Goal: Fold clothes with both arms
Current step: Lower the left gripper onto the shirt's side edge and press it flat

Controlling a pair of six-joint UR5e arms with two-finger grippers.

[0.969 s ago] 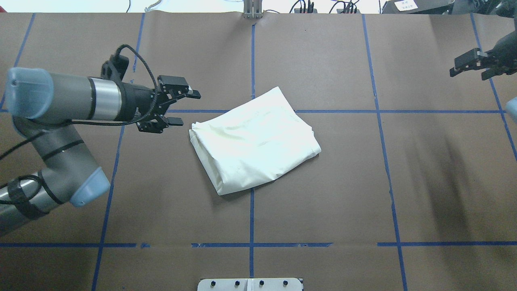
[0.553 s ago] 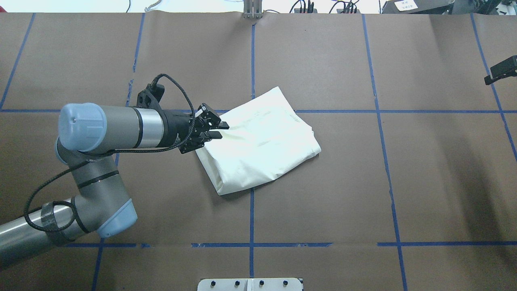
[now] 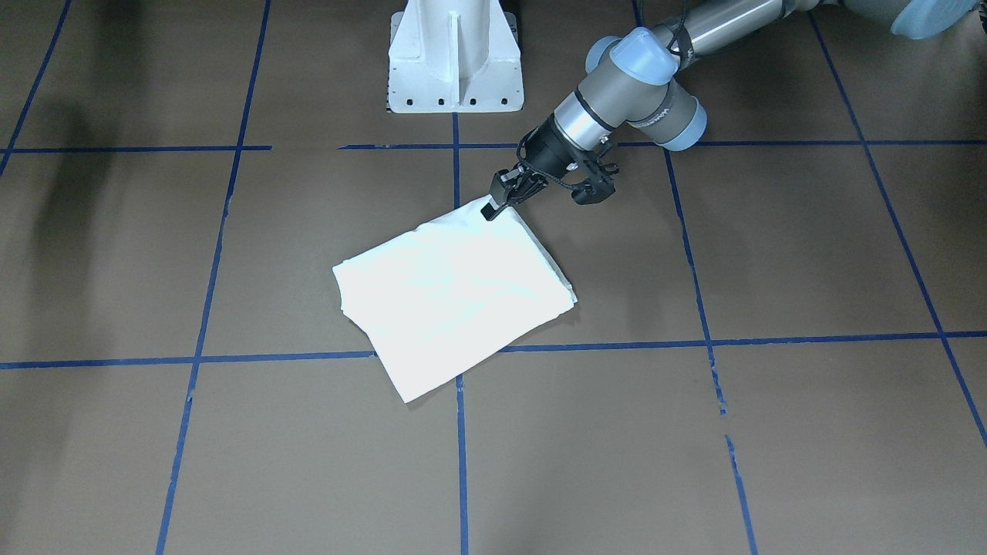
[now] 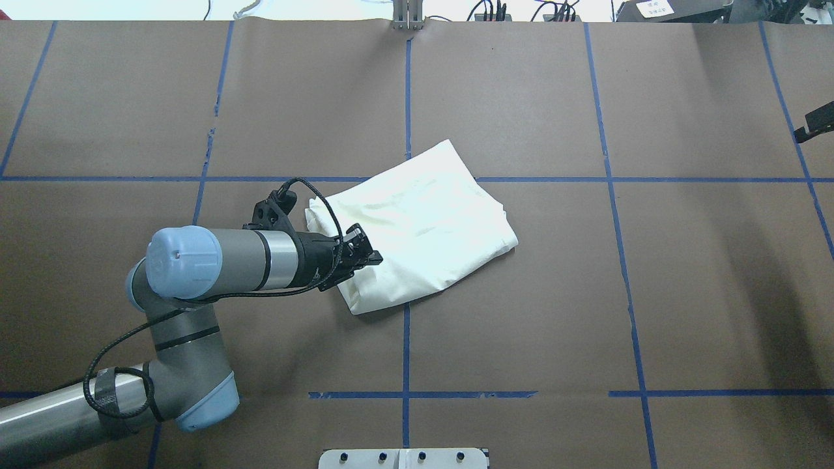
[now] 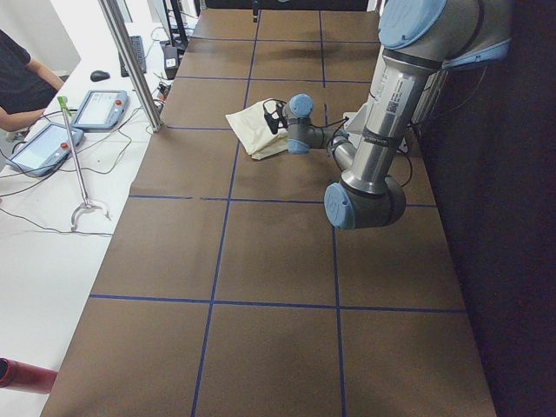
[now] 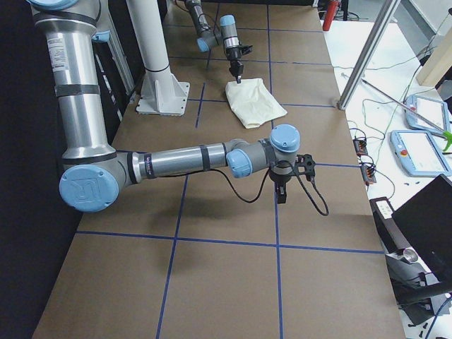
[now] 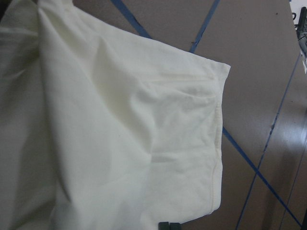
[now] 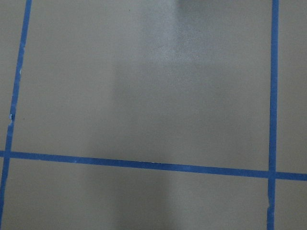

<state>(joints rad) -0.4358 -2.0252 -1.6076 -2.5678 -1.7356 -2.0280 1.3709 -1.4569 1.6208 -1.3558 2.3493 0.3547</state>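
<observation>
The clothes are one cream shirt (image 4: 423, 228), folded into a tilted rectangle at mid-table with its plain side up; no print shows. It also appears in the front view (image 3: 455, 301) and fills the left wrist view (image 7: 120, 120). My left gripper (image 4: 373, 257) reaches in low from the left, its fingers together, the tips above the shirt's near-left edge (image 3: 491, 208). The cloth lies flat, not lifted. My right gripper (image 6: 282, 192) points down over bare table far to the right. Only a black fragment of it (image 4: 818, 122) shows overhead, so I cannot tell its state.
Brown paper with blue tape lines (image 4: 406, 352) covers the table. The white pedestal base (image 3: 455, 62) stands at the robot's edge. A metal post (image 5: 130, 65), tablets (image 5: 100, 109) and a seated person (image 5: 17, 82) are on the far side.
The left arm swung in from the left and toward the robot's side, shutting its fingers, and now is above the shirt's near-left edge. The right gripper drew back to the right edge.
</observation>
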